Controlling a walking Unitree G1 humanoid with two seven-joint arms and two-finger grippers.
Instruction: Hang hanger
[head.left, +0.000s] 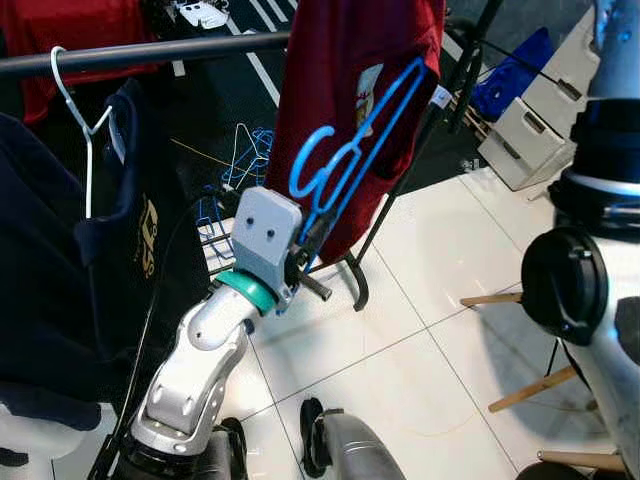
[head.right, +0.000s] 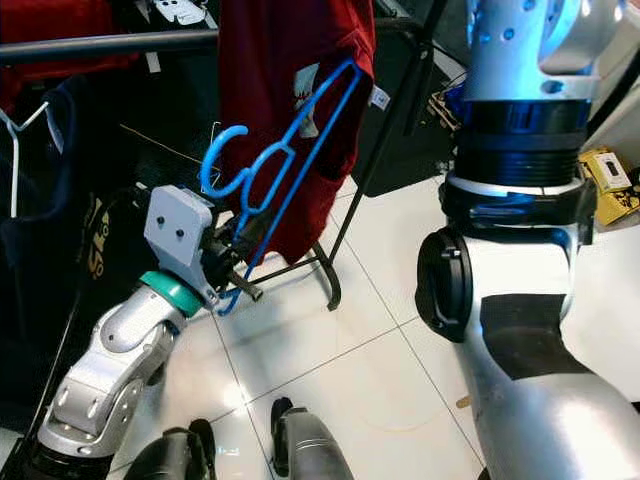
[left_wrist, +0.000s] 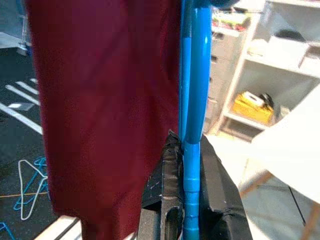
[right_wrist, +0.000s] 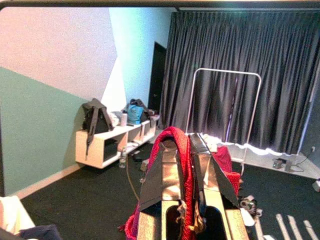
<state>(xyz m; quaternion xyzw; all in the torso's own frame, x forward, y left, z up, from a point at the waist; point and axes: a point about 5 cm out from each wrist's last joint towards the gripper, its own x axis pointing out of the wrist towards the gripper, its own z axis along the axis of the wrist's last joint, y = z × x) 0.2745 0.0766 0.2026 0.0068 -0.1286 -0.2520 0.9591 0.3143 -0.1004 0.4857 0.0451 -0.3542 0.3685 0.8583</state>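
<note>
Right up close, the big silver right arm (head.right: 520, 300) fills the near side of the head views, reaching up past the top of the frame. Its wrist camera shows the right claw (right_wrist: 186, 165) pinched shut on a fold of the red shirt (right_wrist: 175, 145), holding the cloth up high.

Main action is the left claw (head.left: 305, 255), sitting beside and slightly in front of the shirt's lower part. It's clamped tight on the lower end of the blue hanger (head.left: 345, 150), fingers (left_wrist: 160, 185) squeezed right against the thin rod with no gap showing. From the claw the hanger slants up and away, its far end tucked against the shirt (head.left: 350, 60), with the hook curling back toward the dark rail (head.left: 150, 55) above and to the claw's left. A navy shirt (head.left: 60, 260) on a white hanger (head.left: 85, 130) is already on that rail.

My guess on handling: the hanger looks like light, smooth plastic, a bit springy, so it could twist or slide in the pads. The shirt is floppy and will drag on it. I'd hold nearer the hook's neck for control rather than out at the tip.
</note>
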